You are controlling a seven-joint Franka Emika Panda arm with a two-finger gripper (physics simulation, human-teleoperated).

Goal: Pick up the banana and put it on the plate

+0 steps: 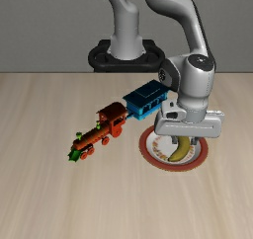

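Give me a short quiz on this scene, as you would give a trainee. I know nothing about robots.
1. True or false: the banana lies next to the toy train, far from the plate.
2. What colour is the wagon at the end of the train away from the locomotive? A) blue B) yellow C) white
3. Fill in: the pincer hangs above the ____.

Key: 1 false, the banana is at the plate. 2 A. 3 plate.
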